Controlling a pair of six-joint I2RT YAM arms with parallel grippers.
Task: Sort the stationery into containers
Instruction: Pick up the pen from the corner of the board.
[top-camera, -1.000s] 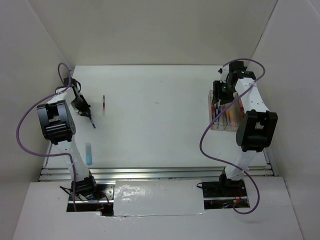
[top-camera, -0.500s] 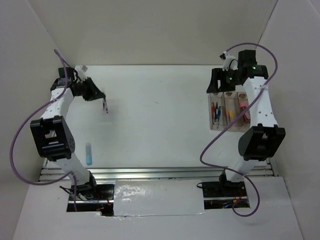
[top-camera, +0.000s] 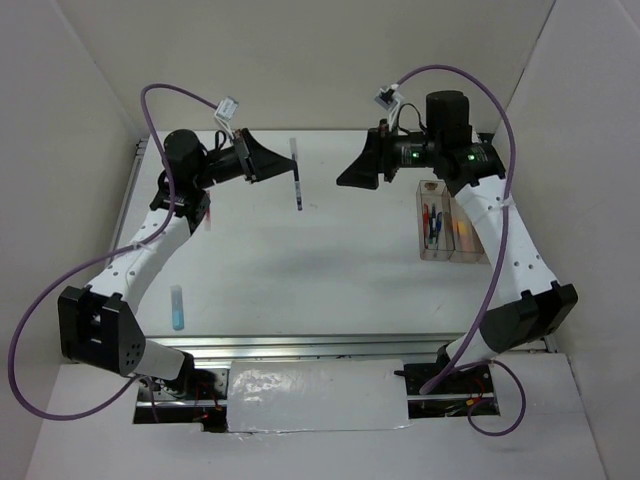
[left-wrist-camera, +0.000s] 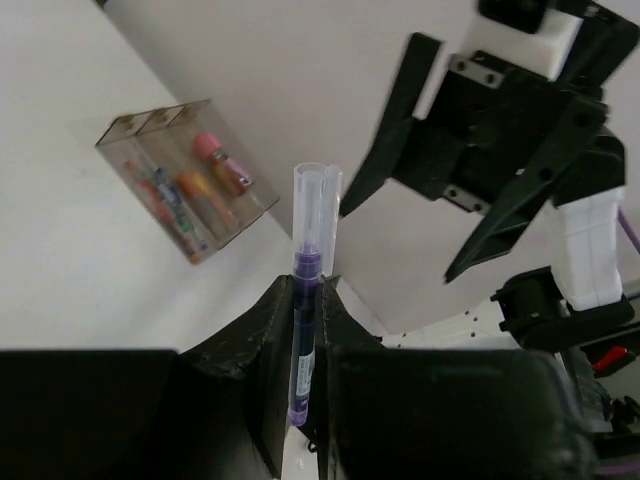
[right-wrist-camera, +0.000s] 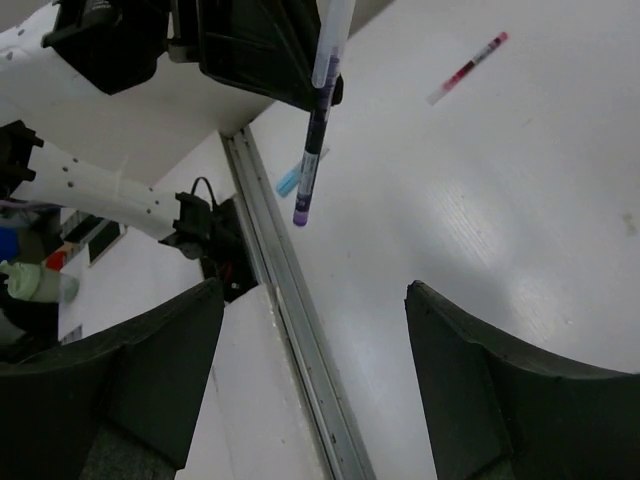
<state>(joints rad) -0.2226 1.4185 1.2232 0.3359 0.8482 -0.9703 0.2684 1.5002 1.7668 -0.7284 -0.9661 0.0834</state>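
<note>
My left gripper (top-camera: 280, 168) is raised above the table and shut on a dark purple pen with a clear cap (top-camera: 298, 190). In the left wrist view the pen (left-wrist-camera: 310, 250) stands between the closed fingers (left-wrist-camera: 262, 330). My right gripper (top-camera: 350, 175) is open and empty. It hangs in the air facing the pen, a short way to its right. From the right wrist the pen (right-wrist-camera: 318, 110) shows ahead of the spread fingers (right-wrist-camera: 150, 370). The three joined clear bins (top-camera: 450, 222) at the right hold several pens and markers. A light-blue marker (top-camera: 178, 307) and a red pen (right-wrist-camera: 467, 67) lie on the table.
White walls close in the table on three sides. A metal rail (top-camera: 300, 345) runs along the near edge. Purple cables loop from both arms. The bins also show in the left wrist view (left-wrist-camera: 185, 180), with a pink-capped tube inside.
The left gripper took the dark pen from the table's left side and lifted it toward the middle. The right gripper left the bins, rose and swung left to face it.
</note>
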